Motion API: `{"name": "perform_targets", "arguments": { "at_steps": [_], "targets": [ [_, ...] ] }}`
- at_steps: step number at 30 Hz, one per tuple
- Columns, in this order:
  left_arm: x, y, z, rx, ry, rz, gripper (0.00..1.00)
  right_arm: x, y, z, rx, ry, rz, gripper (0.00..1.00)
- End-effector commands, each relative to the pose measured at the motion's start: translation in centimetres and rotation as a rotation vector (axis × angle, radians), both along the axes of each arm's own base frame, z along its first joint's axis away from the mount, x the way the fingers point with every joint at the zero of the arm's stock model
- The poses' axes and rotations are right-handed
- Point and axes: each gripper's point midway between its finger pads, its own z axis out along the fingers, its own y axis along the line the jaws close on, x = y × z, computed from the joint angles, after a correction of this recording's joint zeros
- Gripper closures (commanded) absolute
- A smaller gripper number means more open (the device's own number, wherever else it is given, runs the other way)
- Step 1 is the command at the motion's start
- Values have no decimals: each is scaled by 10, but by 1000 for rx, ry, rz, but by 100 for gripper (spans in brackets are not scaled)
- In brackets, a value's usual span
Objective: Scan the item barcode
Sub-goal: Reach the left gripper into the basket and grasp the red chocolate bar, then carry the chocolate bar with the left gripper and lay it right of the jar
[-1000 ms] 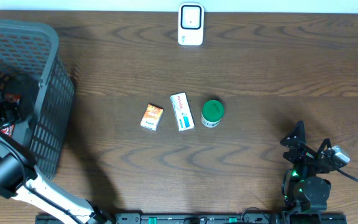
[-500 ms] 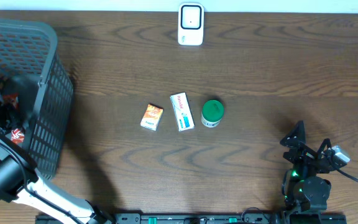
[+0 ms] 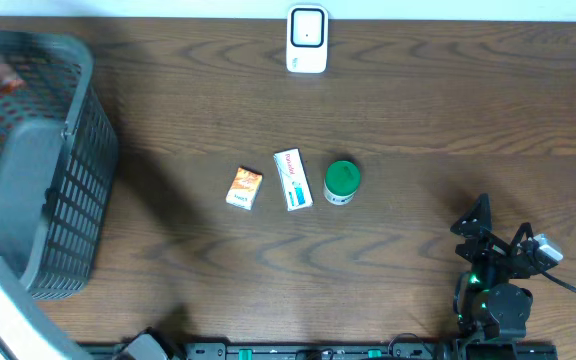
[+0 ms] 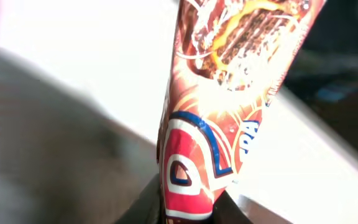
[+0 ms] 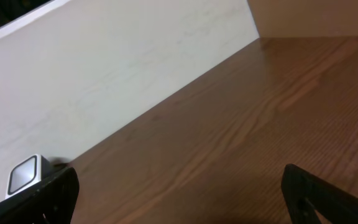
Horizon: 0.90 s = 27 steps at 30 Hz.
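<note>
With the left gripper (image 4: 188,210) clamped on a red snack packet (image 4: 229,93) held above the mesh basket (image 3: 78,200) and the right gripper (image 5: 179,193) idle, jaws wide, the pick seems done; next its barcode must face the white scanner (image 3: 307,40).

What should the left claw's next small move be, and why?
Probably carry the snack packet rightward toward the white scanner: the left claw is shut on it above the basket, and the scanner stands well away from it.
</note>
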Motion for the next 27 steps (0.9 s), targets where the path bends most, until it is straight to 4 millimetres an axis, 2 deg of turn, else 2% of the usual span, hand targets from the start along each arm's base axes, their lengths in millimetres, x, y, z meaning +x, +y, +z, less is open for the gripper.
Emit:
{"name": "perform_targets", "arguments": {
  "at_steps": [1, 2, 4, 5, 11, 12, 13, 15, 18, 20, 24, 27],
  "targets": [
    [-14, -120, 30, -108, -41, -359, 81, -2, -5, -1, -16, 8, -20, 1],
    [-17, -159, 32, -69, -55, -476, 81, -2, -5, -1, -16, 8, -20, 1],
    [-24, -218, 24, 0, -66, -653, 81, -2, -5, -1, -16, 9, -20, 1],
    [-27, -261, 4, 34, -18, -750, 81, -2, -5, -1, -16, 9, -20, 1],
    [-40, -375, -79, 132, 185, -1019, 81, -2, -5, -1, -16, 8, -20, 1],
    [-42, -386, -88, 141, 200, -1052, 81, -2, -5, -1, -16, 9, -20, 1],
    [-45, -406, -106, 155, 235, -1109, 81, -2, -5, -1, -16, 9, -20, 1],
    [-48, -432, -138, 158, 309, -1175, 81, -2, -5, -1, -16, 9, -20, 1],
    [-52, -457, -175, 160, 402, -1232, 81, -2, -5, -1, -16, 9, -20, 1],
    [-62, -478, -202, 158, 467, -1290, 81, -2, -5, -1, -16, 9, -20, 1],
    [-89, -515, -230, 120, 520, -1433, 81, -2, -5, -1, -16, 9, -20, 1],
    [-103, -534, -252, 119, 569, -1473, 81, -2, -5, -1, -16, 9, -19, 1]
  ]
}}
